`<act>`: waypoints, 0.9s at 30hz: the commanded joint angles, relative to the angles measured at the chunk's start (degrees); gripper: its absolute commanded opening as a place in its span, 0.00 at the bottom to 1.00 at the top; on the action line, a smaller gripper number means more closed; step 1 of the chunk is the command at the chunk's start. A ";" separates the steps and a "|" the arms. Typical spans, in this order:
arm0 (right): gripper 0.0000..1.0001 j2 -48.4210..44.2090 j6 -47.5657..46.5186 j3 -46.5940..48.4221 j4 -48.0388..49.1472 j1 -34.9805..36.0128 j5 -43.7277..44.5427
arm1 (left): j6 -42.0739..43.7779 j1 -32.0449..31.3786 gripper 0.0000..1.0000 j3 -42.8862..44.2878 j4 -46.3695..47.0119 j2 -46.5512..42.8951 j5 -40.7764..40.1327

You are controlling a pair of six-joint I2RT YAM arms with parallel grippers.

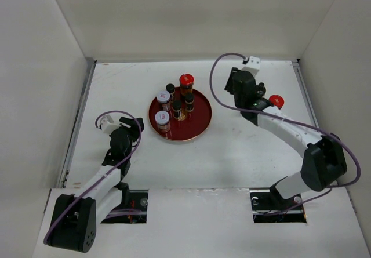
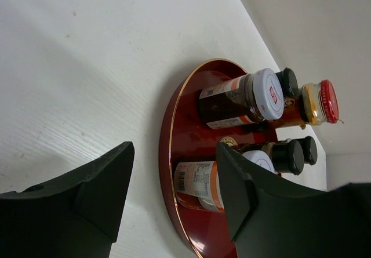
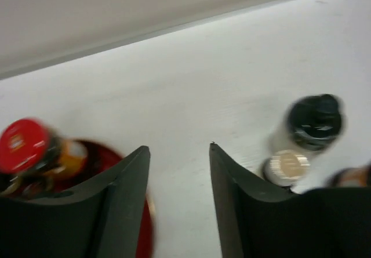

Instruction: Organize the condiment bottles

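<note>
A round red tray (image 1: 200,120) holds several condiment bottles: a red-lidded jar (image 1: 186,81), two white-lidded jars (image 1: 162,117), and slim black-capped ones (image 1: 177,105). Another red-lidded jar (image 1: 276,101) stands on the table beside the right arm. My left gripper (image 1: 137,127) is open and empty, left of the tray; its view shows the tray rim (image 2: 168,124) and a white-lidded jar (image 2: 197,182) between the fingers. My right gripper (image 1: 237,88) is open and empty over bare table right of the tray. Its blurred view shows a black-capped bottle (image 3: 315,119) and a pale-lidded one (image 3: 286,166) to its lower left.
White walls close in the table at the back and both sides. A metal strip (image 1: 81,119) runs along the left edge. The right arm's purple cable (image 1: 217,90) loops above the table near the tray.
</note>
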 commanded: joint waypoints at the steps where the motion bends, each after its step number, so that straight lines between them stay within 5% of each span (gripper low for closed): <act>1: 0.54 -1.64 -0.69 -1.87 -2.86 -3.97 5.89 | 0.07 -0.48 0.56 0.84 3.17 -0.02 0.17; 3: 0.66 -1.30 -1.74 -1.95 -3.31 -6.43 6.78 | -0.11 -0.39 0.56 0.85 3.17 0.07 0.61; 8: 0.68 1.25 -2.10 -2.04 -3.31 -10.30 4.41 | 0.25 -0.75 0.56 0.93 3.17 0.15 -0.09; 22: 0.54 5.73 0.53 -2.04 -5.07 -11.71 1.68 | 0.25 -1.10 0.57 1.11 3.26 0.77 -0.18; 27: 0.42 6.26 1.24 -2.13 -5.16 -11.71 1.59 | 0.25 -1.19 0.57 1.20 3.61 1.30 -0.18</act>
